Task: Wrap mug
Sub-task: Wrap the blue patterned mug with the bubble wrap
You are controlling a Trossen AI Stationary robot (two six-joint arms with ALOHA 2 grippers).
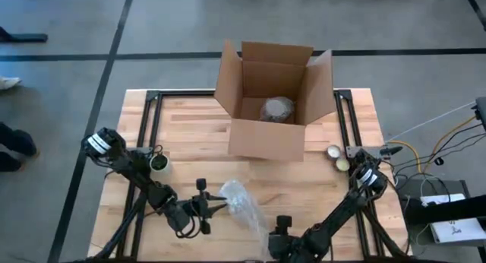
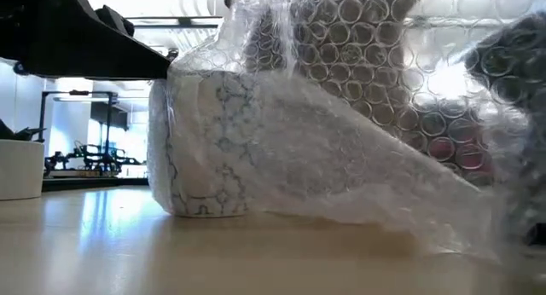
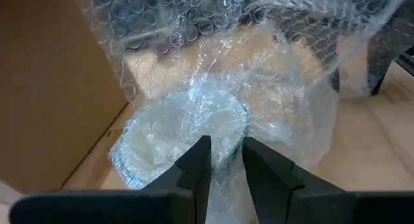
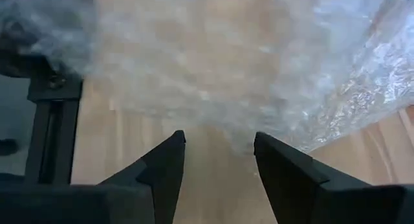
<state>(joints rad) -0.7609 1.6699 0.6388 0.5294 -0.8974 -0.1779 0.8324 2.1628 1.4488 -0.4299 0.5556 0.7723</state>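
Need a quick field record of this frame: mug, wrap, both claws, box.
mug: upright on table, patterned, partly covered by bubble wrap
bubble wrap: draped over mug, trailing toward right arm
left claw: at mug rim, fingers pinching the wrap
right claw: open, low over table beside the wrap's edge
cardboard box: open, at table's far side, a wrapped item inside
small mug: near left arm's base

I see an open cardboard box [image 1: 266, 96] at the table's [image 1: 190, 118] far edge, a wrapped bundle [image 1: 277, 109] inside it. Two small round candles [image 1: 338, 158] sit just right of the box.
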